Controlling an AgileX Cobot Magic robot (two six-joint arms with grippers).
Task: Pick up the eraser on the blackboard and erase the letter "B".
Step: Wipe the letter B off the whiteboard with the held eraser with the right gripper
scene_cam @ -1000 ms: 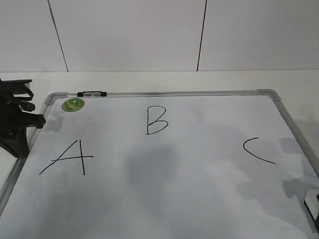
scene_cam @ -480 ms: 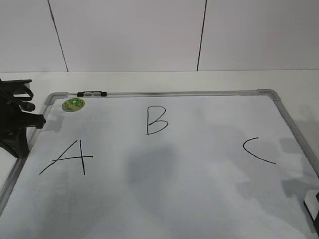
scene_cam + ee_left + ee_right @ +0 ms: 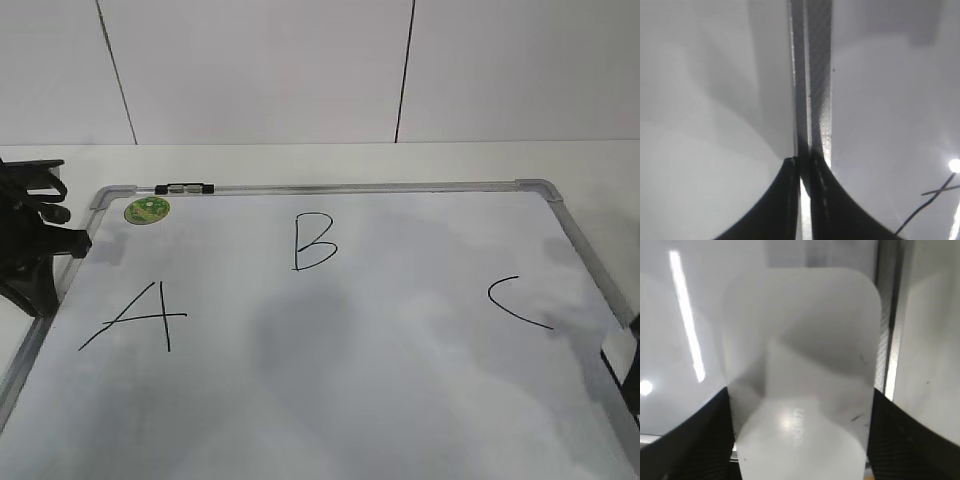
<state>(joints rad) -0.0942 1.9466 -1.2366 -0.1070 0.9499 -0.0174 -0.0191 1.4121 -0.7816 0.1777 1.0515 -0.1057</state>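
Our right gripper (image 3: 800,440) has its two dark fingers (image 3: 690,440) spread to either side of the eraser (image 3: 800,355), one against each long edge, so it is clamped on the white block; the fingertips themselves show in the right wrist view, and the faint grey print on the eraser is too blurred for us to read. From the exterior view we see almost nothing of this: only a dark sliver of the right gripper (image 3: 630,375) shows at the right edge, beside the grey frame of the blackboard (image 3: 585,255), and the eraser cannot be made out there. In the right wrist view the eraser sits over the board's white surface, just beside the frame rail (image 3: 887,340) on its right; it is lifted off the board. Our left gripper (image 3: 805,200) has its fingers pressed together with only a thin bright slit between them, holding nothing, and it lies along the board's left frame (image 3: 812,90); in the exterior view the left arm (image 3: 30,250) is partly cut off at the left edge. The letter "B" (image 3: 313,242) stands whole near the top middle of the board, well apart from both grippers, between the "A" (image 3: 140,317) and the "C" (image 3: 515,302).
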